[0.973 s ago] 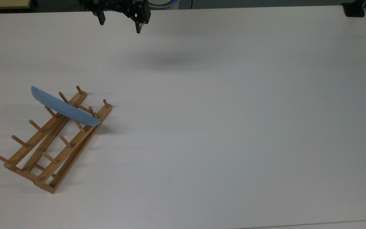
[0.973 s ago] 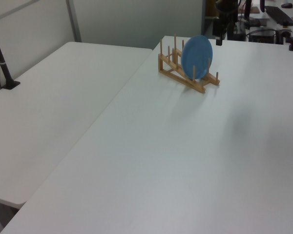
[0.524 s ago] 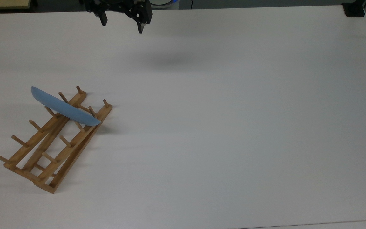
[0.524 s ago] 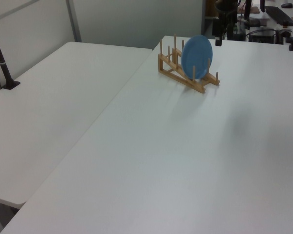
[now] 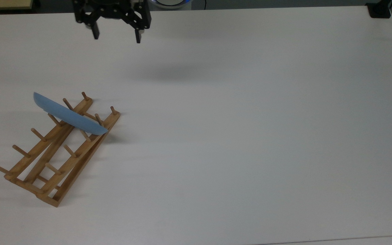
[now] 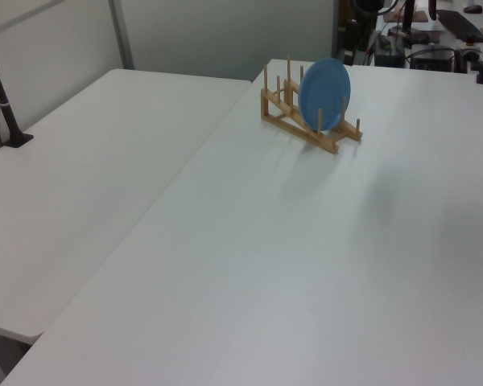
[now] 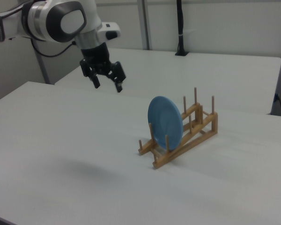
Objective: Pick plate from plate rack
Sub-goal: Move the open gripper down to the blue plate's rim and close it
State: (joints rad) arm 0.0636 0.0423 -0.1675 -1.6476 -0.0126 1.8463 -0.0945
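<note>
One plate [image 5: 69, 115] stands on edge between pegs at one end of the plate rack [image 5: 54, 154], near the top view's left edge of the tabletop [image 5: 250, 136]. Gripper [image 5: 117, 36] hangs above the far edge, fingers spread, empty, well apart from the rack.

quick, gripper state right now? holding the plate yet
Gripper: open, holding nothing, in the air well away from the plate, which stands in the plate rack.

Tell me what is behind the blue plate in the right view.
Behind the plate, the plate rack continues with upright pegs in empty slots. The plate's disc covers the rack's rails and peg bases directly behind it.
</note>
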